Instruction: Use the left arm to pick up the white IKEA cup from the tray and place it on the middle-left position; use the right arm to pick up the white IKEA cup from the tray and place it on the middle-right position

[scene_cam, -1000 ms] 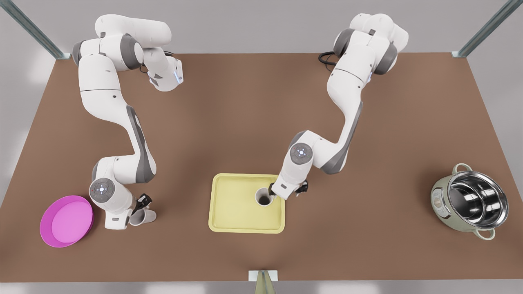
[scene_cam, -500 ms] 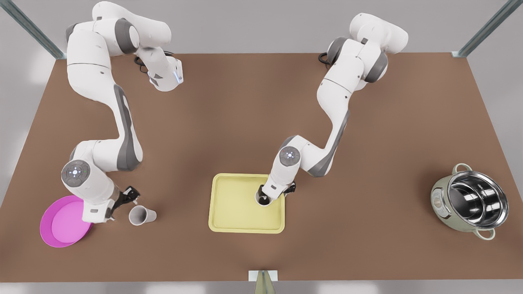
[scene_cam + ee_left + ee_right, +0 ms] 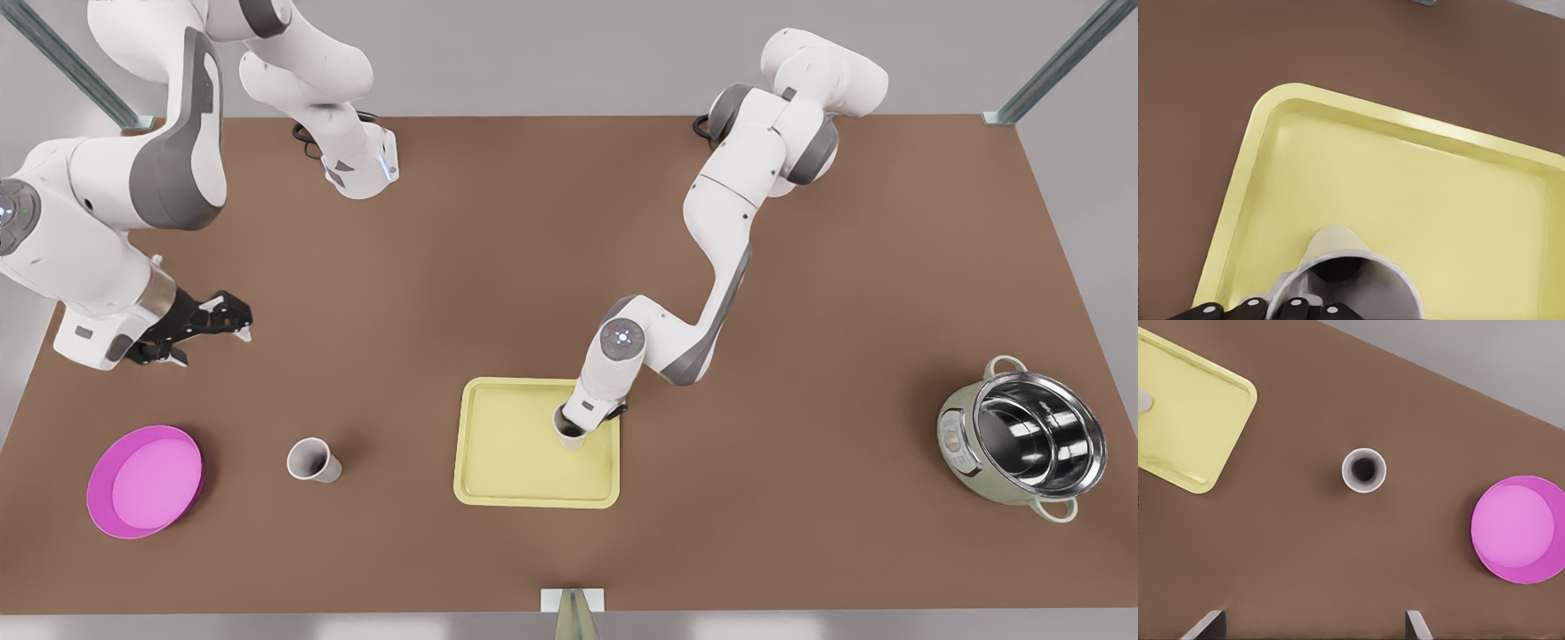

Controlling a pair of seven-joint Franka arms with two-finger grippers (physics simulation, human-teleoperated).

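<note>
Left gripper (image 3: 576, 425) sits low over the right part of the tray in the front view. In the left wrist view its black fingers (image 3: 1251, 305) stand close together on either side of the white cup's (image 3: 1358, 280) thin rim, pinching the wall. Right gripper (image 3: 211, 345) hangs high above the table at the front view's left edge. Its two grey fingertips (image 3: 1208, 625) are spread wide with nothing between them.

The table (image 3: 533, 249) is a flat, matte brown slab. Both arms are white and smooth-shelled with grey joint covers. The left arm (image 3: 720, 222) bends down from the upper right of the front view to the tray, and the right arm (image 3: 89, 213) folds large at the upper left.

The tray (image 3: 516, 444) is pale yellow and rectangular, with rounded corners and a low raised rim, and lies at lower centre. The gripped cup (image 3: 567, 436) stands on it near its right edge.

A pot (image 3: 1022, 444) with a pale green outer wall, a shiny steel inside and two loop handles sits tilted at the front view's far right. A round, shallow magenta dish (image 3: 145, 481) lies at the lower left.

A second white cup (image 3: 313, 460), tapered and handleless, stands upright on bare tabletop between the dish and the tray, apart from both. The right wrist view looks straight down into its dark round mouth (image 3: 1364, 469).
</note>
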